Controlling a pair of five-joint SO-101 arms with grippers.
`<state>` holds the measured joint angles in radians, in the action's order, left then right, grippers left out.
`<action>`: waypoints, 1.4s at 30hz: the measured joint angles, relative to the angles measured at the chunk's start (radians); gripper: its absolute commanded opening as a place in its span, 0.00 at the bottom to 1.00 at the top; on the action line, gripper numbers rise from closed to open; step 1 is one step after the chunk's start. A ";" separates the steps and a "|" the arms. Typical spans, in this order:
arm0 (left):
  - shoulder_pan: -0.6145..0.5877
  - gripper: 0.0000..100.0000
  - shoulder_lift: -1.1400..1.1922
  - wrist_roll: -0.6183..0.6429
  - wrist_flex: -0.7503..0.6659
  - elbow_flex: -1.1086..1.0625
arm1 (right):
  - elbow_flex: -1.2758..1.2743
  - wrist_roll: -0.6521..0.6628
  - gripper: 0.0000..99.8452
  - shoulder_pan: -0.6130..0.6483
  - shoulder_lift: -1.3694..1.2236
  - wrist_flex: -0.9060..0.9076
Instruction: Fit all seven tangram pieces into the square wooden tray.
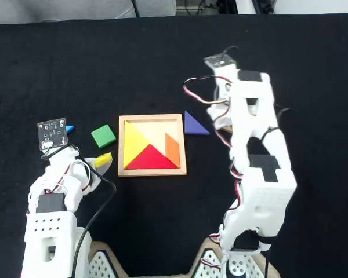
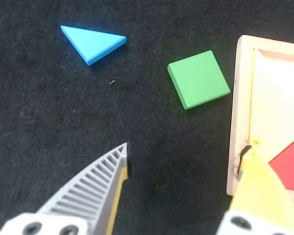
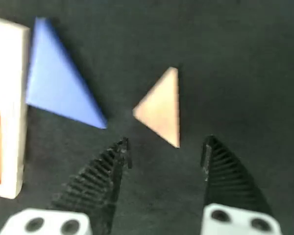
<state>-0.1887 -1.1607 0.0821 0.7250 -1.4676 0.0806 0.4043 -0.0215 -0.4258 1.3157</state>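
From above, we see a black cloth [image 1: 162, 69] covering the table, with a pale strip of room [image 1: 75, 8] beyond its far edge. The wooden tray [image 1: 151, 117] sits mid-table between the arms. It is square, light-rimmed and partly filled. A yellow triangle [image 1: 134, 145], a red triangle [image 1: 152, 158] and an orange piece [image 1: 172, 149] lie inside, and the rest of the floor is bare wood. A dark blue triangle [image 1: 195, 124] lies just beside one side of the tray. Near the opposite side is a green square [image 1: 103, 136], with a light blue triangle [image 1: 70, 128] beyond it. The left gripper [image 1: 104, 163] hangs by that side of the tray. The right arm [image 1: 255, 150] stands on the dark blue triangle's side.

From the left wrist, we find the cloth finely fuzzy. The left gripper's fingers are spread wide. The yellow finger [image 2: 257, 183] is over the tray's rim, near the red triangle. The grey one [image 2: 100, 183] is over bare cloth. The green square and light blue triangle lie apart ahead.

From the right wrist, the right gripper [image 3: 165, 143] is likewise parted wide, holding nothing. A tan triangle [image 3: 161, 110] lies just beyond its tips. The dark blue triangle lies between that and the tray's rim.
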 measured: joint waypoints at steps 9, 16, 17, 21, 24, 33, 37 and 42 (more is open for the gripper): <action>0.000 0.35 0.000 0.000 0.000 0.000 | 0.000 0.006 0.24 0.017 -0.026 -0.009; 0.000 0.35 0.000 0.000 0.000 0.000 | 0.091 0.048 0.24 0.017 -0.132 0.009; 0.000 0.35 0.000 0.000 0.000 0.000 | 0.104 0.048 0.24 0.017 -0.140 0.015; 0.000 0.35 0.000 0.000 0.000 0.000 | 0.135 0.049 0.24 0.017 -0.160 0.017; 0.000 0.35 0.000 0.000 0.000 0.000 | 0.135 0.052 0.21 0.017 -0.173 0.017; 0.000 0.35 0.000 0.000 0.000 0.000 | 0.164 0.055 0.18 0.015 -0.187 0.018; 0.000 0.35 0.000 0.000 0.000 0.000 | 0.164 0.055 0.18 0.015 -0.187 0.020; 0.000 0.35 0.000 0.000 0.000 0.000 | 0.164 0.055 0.10 0.015 -0.187 0.020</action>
<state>-0.1887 -1.1607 0.0821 0.7250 -1.4676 0.2447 0.4595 -0.0061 -0.6130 1.3357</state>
